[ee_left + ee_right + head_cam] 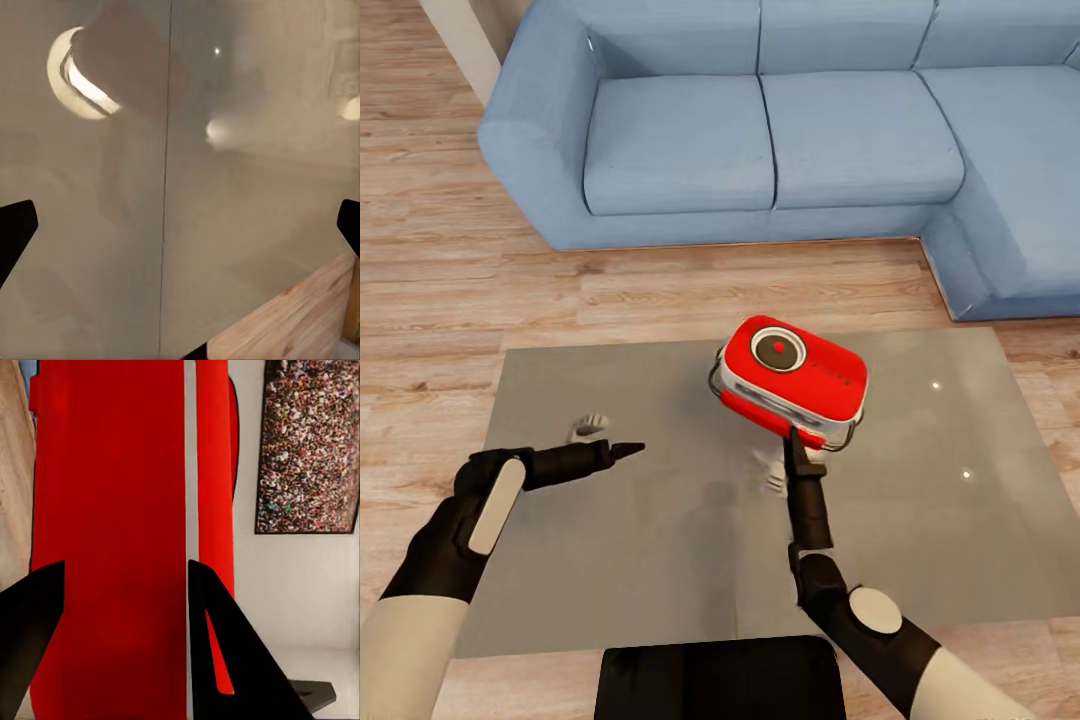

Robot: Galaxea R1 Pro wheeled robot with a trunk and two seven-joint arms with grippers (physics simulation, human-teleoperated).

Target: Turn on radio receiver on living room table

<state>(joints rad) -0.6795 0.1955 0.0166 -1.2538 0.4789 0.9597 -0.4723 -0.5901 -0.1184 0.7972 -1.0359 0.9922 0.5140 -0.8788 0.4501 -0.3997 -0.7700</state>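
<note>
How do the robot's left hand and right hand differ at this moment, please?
The right hand reaches forward to the near edge of the red radio, fingers either side of red casing in its wrist view. The left hand points sideways over bare grey table, apart from the radio and holding nothing. Both hover low above the same table.

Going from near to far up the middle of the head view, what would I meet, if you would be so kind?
Right tool → radio receiver held above the table → bare strip of wooden floor → light-blue sofa.
</note>
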